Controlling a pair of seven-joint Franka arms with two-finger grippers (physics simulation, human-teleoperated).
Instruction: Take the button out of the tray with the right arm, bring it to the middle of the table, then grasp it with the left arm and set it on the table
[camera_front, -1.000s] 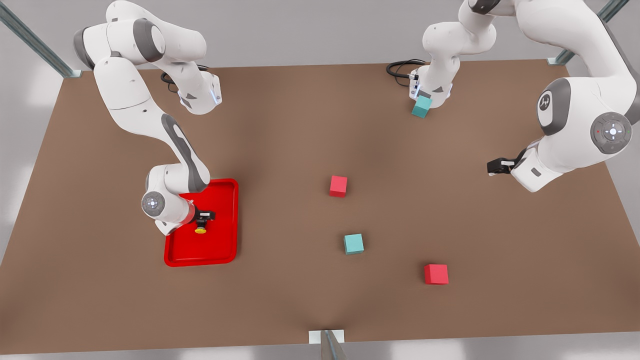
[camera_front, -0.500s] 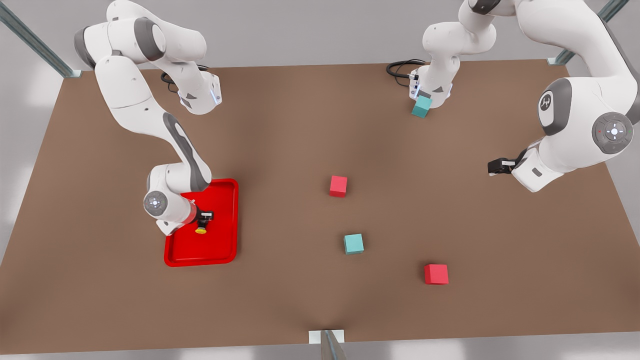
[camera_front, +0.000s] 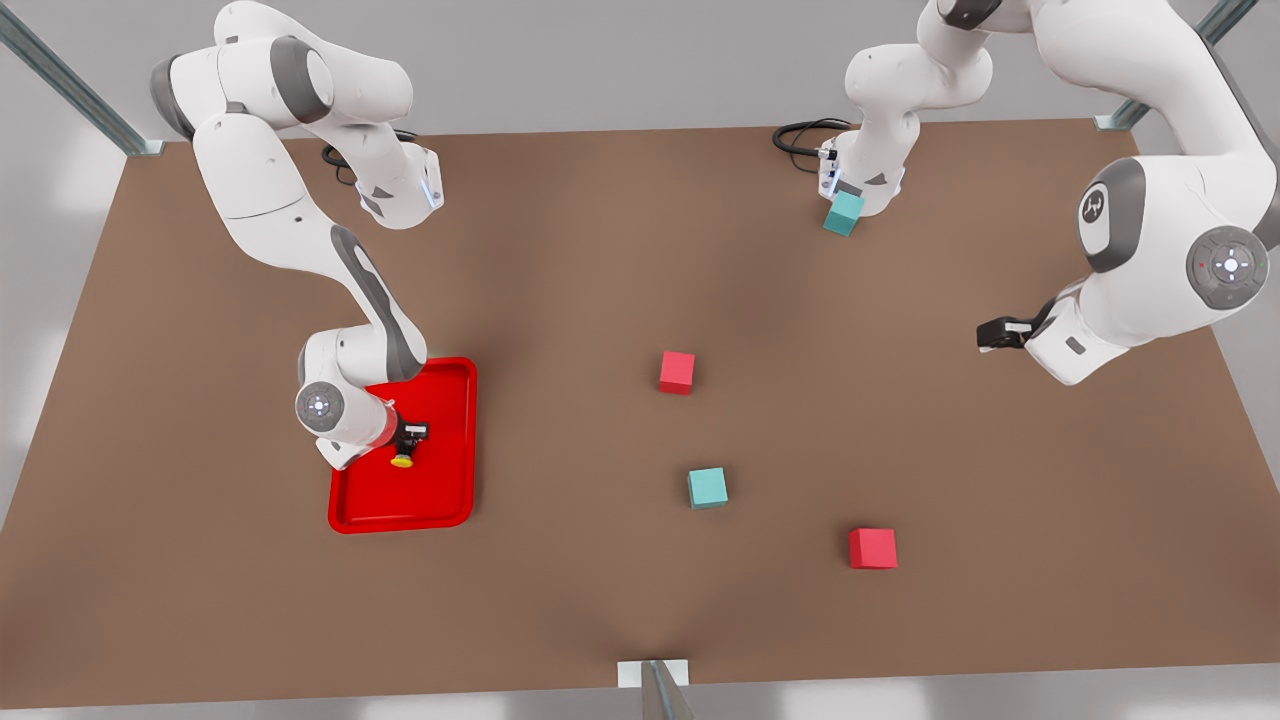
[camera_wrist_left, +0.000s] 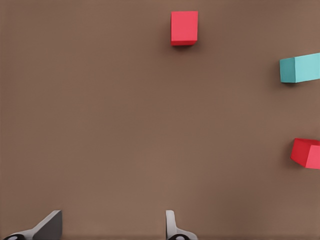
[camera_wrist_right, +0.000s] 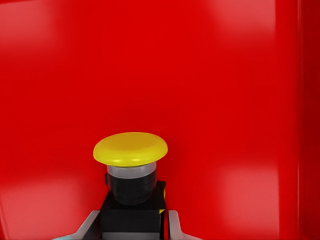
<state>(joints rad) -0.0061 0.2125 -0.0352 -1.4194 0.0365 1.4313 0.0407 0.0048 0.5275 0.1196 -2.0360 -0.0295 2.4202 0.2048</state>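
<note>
Both grippers differ: the right gripper (camera_front: 405, 447) clamps the button (camera_front: 402, 459) inside the tray (camera_front: 450, 500), while the left gripper (camera_front: 985, 334) waits far from the tray, jaws spread.

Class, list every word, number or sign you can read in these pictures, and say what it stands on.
No words or numbers can be read.
White emblem, no letters, on the grey joint of the left arm.
White tag on the right gripper over the tray: too small to read.
</note>
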